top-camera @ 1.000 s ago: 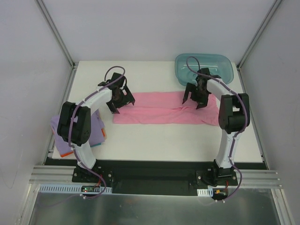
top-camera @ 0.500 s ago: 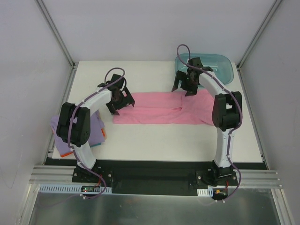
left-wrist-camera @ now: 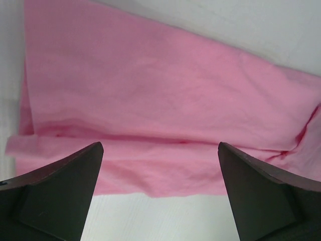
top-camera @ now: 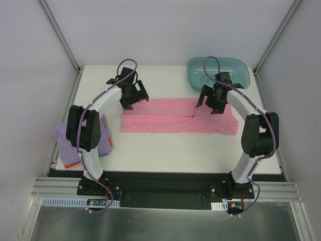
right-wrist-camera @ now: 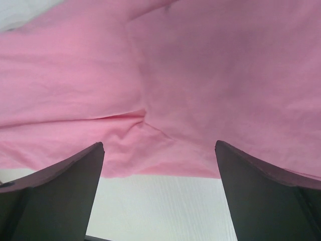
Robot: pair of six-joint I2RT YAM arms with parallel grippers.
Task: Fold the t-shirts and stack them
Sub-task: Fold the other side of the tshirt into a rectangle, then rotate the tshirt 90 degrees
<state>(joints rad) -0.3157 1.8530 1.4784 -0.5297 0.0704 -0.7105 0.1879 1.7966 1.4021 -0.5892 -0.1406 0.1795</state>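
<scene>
The pink tee [top-camera: 179,116] lay folded into a long band across the middle of the table [top-camera: 165,150]. The left tool [top-camera: 134,95] hung over the tee's far left corner, fingers spread, holding nothing. The right tool [top-camera: 214,99] hung over its far right part, also spread and empty. The lavender tee [top-camera: 64,134] lay folded left of the pink tee at the table's edge. A teal tub [top-camera: 218,73] sat beyond the pink tee's right end.

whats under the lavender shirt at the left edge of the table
The lavender shirt tops a small stack; orange and teal cloth edges peek out beneath. The left arm covers part, so the count stays unclear.
</scene>
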